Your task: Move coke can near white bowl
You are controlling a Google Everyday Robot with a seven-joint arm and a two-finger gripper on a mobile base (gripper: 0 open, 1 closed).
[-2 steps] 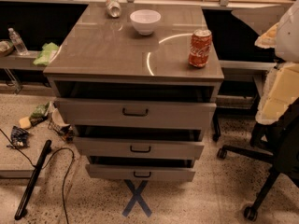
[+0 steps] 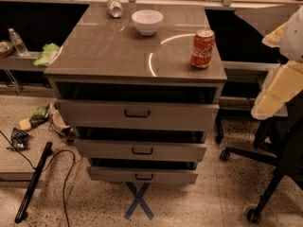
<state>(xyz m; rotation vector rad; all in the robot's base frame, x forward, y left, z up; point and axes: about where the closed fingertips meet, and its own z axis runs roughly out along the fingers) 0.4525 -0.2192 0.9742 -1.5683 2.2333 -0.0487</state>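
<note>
The red coke can (image 2: 202, 48) stands upright near the right front edge of the grey cabinet top (image 2: 118, 51). The white bowl (image 2: 147, 21) sits upright at the back middle of the top, well apart from the can, to its left and behind it. My arm, with cream-coloured parts, hangs at the right edge of the view, and my gripper (image 2: 279, 91) is off the cabinet's right side, higher than the can and away from it. It holds nothing that I can see.
A silvery crushed can (image 2: 114, 7) lies at the back left of the top. Three drawers (image 2: 137, 113) stand partly open below. An office chair base (image 2: 265, 174) is on the right. Cables, a black bar (image 2: 33, 181) and litter lie on the floor to the left.
</note>
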